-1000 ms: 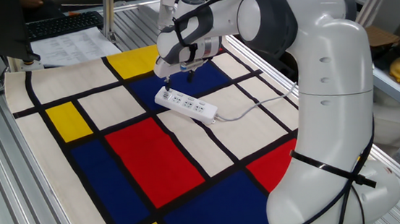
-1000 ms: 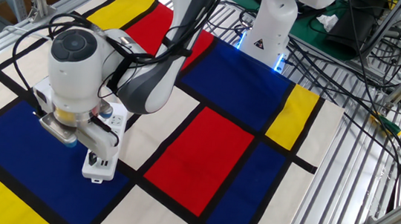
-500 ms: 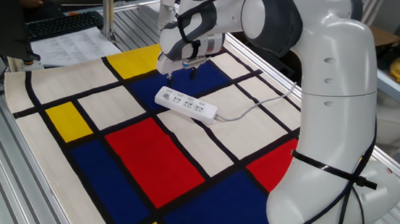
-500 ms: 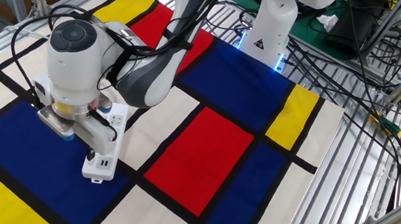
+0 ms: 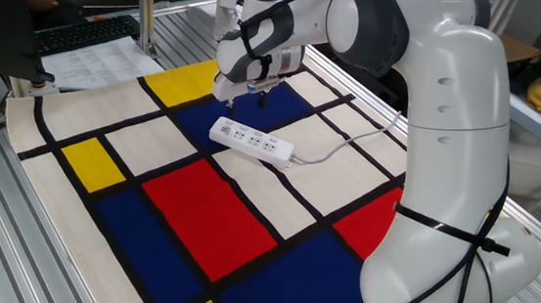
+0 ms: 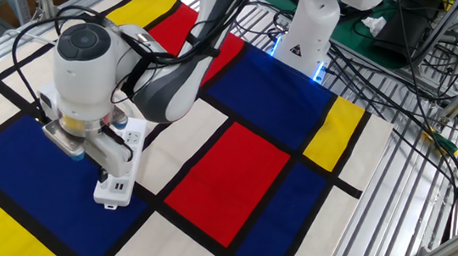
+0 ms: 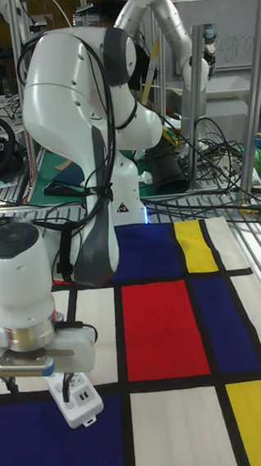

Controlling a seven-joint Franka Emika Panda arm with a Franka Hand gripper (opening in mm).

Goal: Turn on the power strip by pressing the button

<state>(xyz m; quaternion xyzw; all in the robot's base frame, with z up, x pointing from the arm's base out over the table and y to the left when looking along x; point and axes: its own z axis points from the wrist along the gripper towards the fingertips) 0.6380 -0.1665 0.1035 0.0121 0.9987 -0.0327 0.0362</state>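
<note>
The white power strip (image 5: pixel 250 141) lies slantwise on the checked cloth, and its pale cord (image 5: pixel 341 145) runs off to the right. I cannot make out its button. My gripper (image 5: pixel 245 99) hangs a little above the strip's far end, not touching it. In the tall fixed view the gripper (image 7: pixel 38 381) shows a gap between its two dark fingers, with nothing held, and the power strip (image 7: pixel 78 399) sticks out below it. In the other fixed view my wrist covers part of the power strip (image 6: pixel 115 182).
The coloured patchwork cloth (image 5: pixel 207 216) covers the table. A keyboard (image 5: pixel 84 34) and papers (image 5: pixel 96 61) lie at the back left. A second arm's base (image 6: pixel 310 30) and a tangle of cables (image 6: pixel 417 45) sit beyond the cloth. Bare metal slats (image 6: pixel 410 190) flank it.
Over the last second my gripper rose slightly from the strip's end and shifted a little away. It has held still for the last half second. The strip has not moved.
</note>
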